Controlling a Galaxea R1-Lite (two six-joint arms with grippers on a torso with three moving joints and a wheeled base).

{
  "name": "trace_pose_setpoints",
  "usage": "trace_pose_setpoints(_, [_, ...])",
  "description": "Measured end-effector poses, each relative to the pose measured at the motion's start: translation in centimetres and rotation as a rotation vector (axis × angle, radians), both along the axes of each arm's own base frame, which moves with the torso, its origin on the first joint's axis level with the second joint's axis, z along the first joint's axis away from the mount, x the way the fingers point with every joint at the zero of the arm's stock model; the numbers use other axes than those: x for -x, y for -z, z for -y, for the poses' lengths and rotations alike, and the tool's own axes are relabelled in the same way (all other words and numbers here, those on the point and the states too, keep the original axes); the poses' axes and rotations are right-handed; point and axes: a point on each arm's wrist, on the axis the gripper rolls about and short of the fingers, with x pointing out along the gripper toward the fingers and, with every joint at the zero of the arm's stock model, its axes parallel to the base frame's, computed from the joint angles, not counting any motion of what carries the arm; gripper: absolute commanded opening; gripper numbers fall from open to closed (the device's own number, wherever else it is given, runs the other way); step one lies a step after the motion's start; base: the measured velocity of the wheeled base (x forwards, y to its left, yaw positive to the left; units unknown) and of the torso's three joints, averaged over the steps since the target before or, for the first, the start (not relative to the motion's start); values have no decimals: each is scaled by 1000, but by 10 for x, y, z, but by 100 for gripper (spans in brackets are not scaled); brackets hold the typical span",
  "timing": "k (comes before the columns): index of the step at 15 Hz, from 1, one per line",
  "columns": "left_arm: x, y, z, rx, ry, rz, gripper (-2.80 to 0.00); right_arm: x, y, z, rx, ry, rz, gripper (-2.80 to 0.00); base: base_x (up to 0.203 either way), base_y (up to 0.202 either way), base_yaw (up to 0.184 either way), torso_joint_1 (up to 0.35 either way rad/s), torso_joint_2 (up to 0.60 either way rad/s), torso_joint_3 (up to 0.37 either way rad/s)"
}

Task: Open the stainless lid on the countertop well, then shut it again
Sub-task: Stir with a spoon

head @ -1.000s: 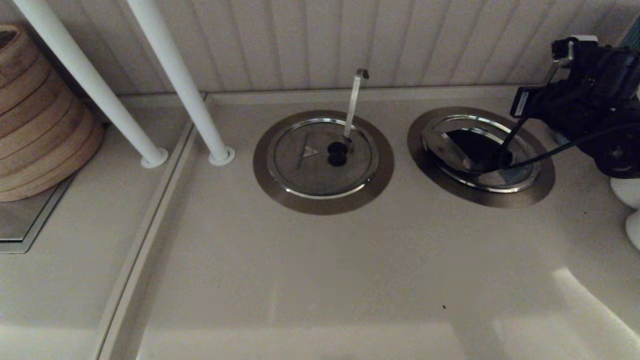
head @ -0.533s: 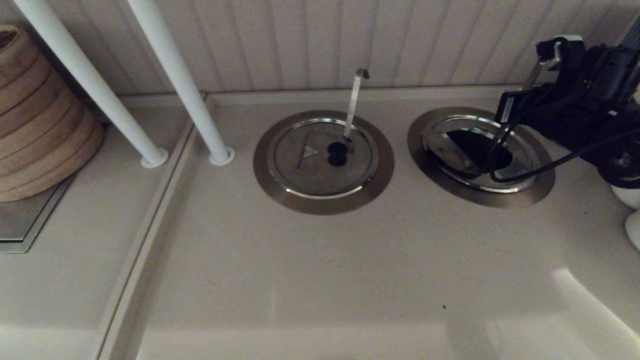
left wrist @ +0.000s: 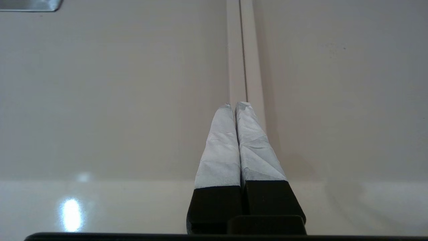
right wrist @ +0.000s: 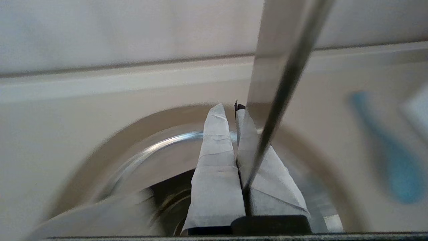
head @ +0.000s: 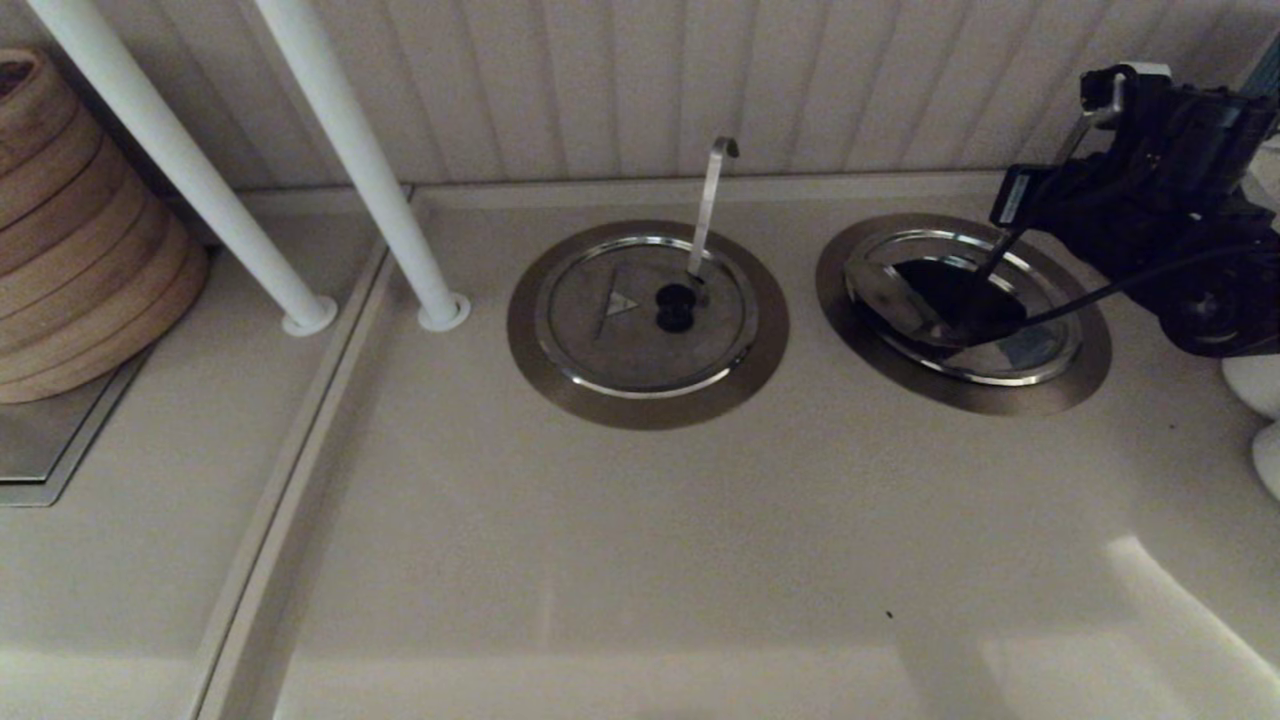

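Beige counter, stainless lid [head: 905, 300] tilted in countertop well [head: 1085, 375], right tool [right wrist: 230, 110] pressed together

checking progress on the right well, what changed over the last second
The right hand, at the far right edge of the countertop well, went down and left half a second ago, then eased back right; its fingers look pressed together beside the straight utensil handle. The stainless lid stayed tilted, the well part open. The left lid and the left hand, shut over bare counter, show no change.
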Motion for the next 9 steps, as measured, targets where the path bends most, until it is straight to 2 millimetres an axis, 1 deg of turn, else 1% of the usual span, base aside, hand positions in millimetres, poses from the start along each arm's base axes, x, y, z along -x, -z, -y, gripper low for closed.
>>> trace_pose_setpoints(2, [0,0,0,0,0,0,-280,-1,-1,7,2,19,4,-280,0,0,0,0,0,0])
trace_pose_setpoints(5, [0,0,0,0,0,0,-280,7,-2,8,25,13,-8,-280,0,0,0,0,0,0])
trace_pose_setpoints(7, [0,0,0,0,0,0,-280,14,-1,5,46,-12,-24,-280,0,0,0,0,0,0])
trace_pose_setpoints(9, [0,0,0,0,-1,0,-280,19,-1,-3,45,-38,-33,-280,0,0,0,0,0,0])
